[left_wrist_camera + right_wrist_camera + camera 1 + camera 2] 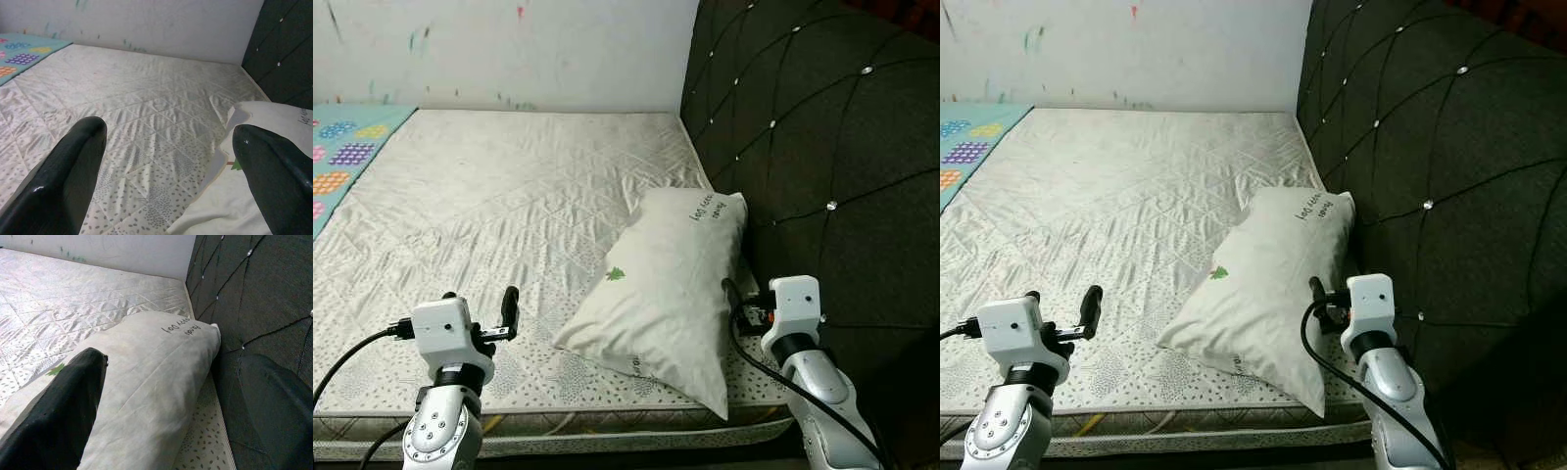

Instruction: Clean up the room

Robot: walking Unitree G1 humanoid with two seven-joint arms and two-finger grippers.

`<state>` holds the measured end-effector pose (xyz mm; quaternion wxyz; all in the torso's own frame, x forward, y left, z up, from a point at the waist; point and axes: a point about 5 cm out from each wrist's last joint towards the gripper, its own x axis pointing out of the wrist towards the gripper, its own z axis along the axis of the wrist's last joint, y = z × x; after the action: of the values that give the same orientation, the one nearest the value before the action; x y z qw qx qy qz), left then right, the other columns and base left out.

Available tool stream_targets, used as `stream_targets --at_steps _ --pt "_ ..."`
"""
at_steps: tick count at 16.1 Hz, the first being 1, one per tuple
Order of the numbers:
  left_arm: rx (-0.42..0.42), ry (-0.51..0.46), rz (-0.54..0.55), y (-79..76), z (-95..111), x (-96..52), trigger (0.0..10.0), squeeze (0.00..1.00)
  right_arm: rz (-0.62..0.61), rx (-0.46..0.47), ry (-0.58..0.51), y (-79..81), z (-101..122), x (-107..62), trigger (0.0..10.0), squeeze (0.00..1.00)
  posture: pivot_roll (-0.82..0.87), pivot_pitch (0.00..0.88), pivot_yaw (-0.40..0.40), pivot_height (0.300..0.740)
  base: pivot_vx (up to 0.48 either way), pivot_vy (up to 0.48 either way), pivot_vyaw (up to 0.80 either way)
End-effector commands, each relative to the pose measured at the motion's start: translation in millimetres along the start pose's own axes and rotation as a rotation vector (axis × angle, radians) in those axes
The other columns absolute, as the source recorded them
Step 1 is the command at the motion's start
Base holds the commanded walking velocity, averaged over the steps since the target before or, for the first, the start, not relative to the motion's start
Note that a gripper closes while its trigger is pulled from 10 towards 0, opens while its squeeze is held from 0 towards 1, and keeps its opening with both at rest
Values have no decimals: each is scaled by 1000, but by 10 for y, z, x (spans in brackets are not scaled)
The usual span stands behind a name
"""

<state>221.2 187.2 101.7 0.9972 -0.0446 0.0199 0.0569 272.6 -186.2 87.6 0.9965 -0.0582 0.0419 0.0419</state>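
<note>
left eye view: bare quilted mattress (509,196), diamond stitching, dotted band along the near edge; pale pillow (661,294) lies on it, long and soft, small green tree print and dark lettering, far end against the headboard (822,147)
headboard: dark tufted fabric, shiny studs at the fold crossings
wall (509,49): white, coloured scribble marks, behind the mattress
mat (347,157): teal with coloured dot patches, on the far side of the mattress from the pillow
left gripper (480,318): well above the near mattress edge, well apart from the pillow on the side away from the headboard, one black finger sticks up
right eye view: same scene; right gripper (1324,294) sits between pillow and headboard, just beside the pillow's side, black cable looping down from it
left wrist view: left gripper's fingers (68,171) spread wide, glossy black, rounded tips, nothing between them; wrinkled shiny mattress cloth ahead, pillow corner by one finger
right wrist view: right gripper's fingers (58,411) spread wide, one over the pillow, the other against the headboard side; whether they touch the pillow cannot be told; pillow cloth smooth, slightly creased; lettering reads upside down here
</note>
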Motion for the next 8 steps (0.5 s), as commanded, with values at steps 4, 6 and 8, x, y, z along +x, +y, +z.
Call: stream_targets --at_steps 4,6,8 --pt "4 -24 4 -5 81 34 10000 0 25 -20 -21 8 83 24 10000 0 11 0 -39 723 0 0 0" --pt "4 -21 1 -11 69 21 10000 0 38 -18 -19 15 83 34 10000 0 13 0 -42 697 0 0 0" --pt "6 -19 -1 -11 63 16 10000 0 49 -17 -20 34 83 35 10000 0 13 0 -42 673 0 0 0"
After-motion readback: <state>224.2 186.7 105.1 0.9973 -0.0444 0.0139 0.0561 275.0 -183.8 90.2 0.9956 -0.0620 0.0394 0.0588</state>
